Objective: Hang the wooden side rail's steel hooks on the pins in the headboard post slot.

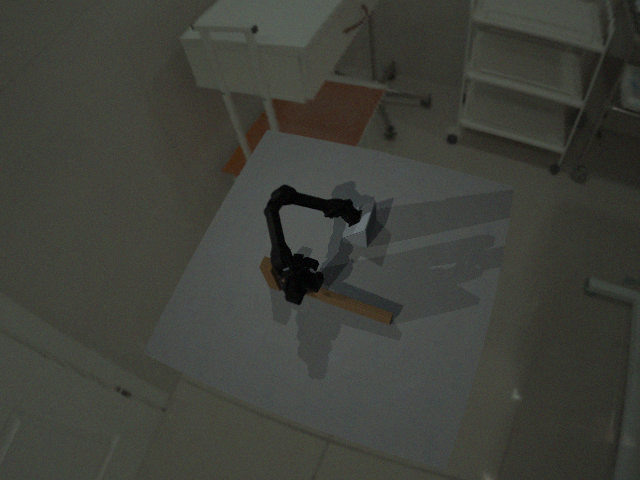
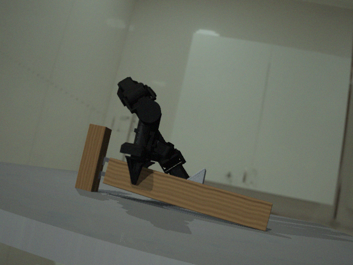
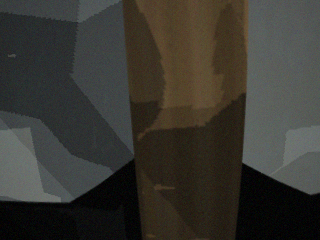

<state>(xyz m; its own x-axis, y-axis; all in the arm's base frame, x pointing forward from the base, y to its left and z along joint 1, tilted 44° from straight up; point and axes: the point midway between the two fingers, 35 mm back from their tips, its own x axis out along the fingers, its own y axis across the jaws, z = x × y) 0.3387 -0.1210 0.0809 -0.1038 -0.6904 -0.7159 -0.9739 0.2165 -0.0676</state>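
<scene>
The wooden side rail (image 1: 356, 305) (image 2: 185, 191) (image 3: 187, 75) slopes, its near end raised and its far end down on the table. The headboard post (image 1: 268, 273) (image 2: 90, 159) stands upright just beyond the raised end. The upper steel hook (image 2: 106, 159) and the lower steel hook (image 2: 102, 173) bridge the narrow gap between rail end and post; their tips reach the post's slot side. The pins inside the slot are hidden, so whether the hooks sit on them cannot be told. My gripper (image 2: 136, 182) is shut on the rail near its raised end, one finger showing on the near face.
The table (image 1: 248, 356) (image 2: 42, 196) carries everything. A grey wedge-shaped block (image 1: 366, 229) (image 2: 199, 176) stands by the arm's base, behind the rail. Beyond the table are a white cabinet (image 1: 248, 67) and a shelved trolley (image 1: 522, 82).
</scene>
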